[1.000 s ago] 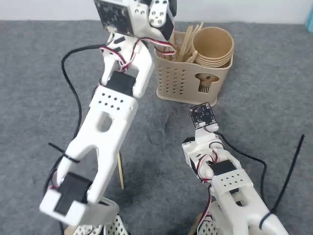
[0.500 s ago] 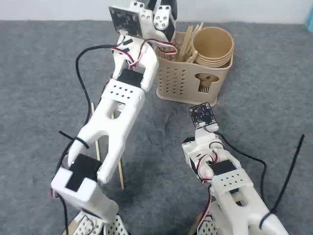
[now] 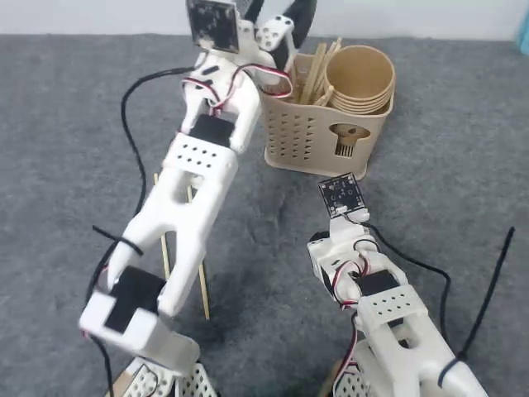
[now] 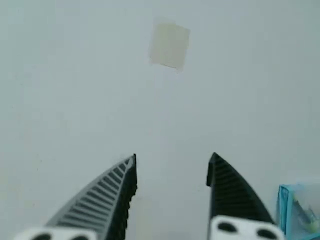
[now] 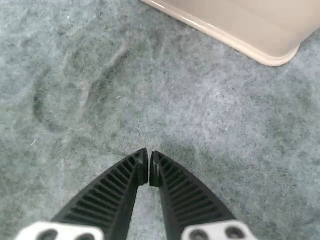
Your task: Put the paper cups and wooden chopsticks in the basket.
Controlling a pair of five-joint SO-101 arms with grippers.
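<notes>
High view has this mostly done: stacked tan paper cups (image 3: 360,78) and pale wooden chopsticks (image 3: 316,62) stand in the beige perforated plastic basket (image 3: 318,136). Two thin loose chopsticks (image 3: 203,289) lie on the fuzzy grey desk (image 3: 66,124), and those are what's left. Left hand (image 4: 172,160) gapes wide and empty, raised beside the basket. Right hand (image 5: 149,167) is pinched closed on nothing, low over the desk.

Right pincer (image 5: 149,153) closed, black ribbed tips touching, pointing down at the grey fuzzy worktop (image 5: 70,85). Beige basket (image 5: 235,25), lower wall and rounded corner visible, sits on the worktop ahead of the tips, apart from them.
</notes>
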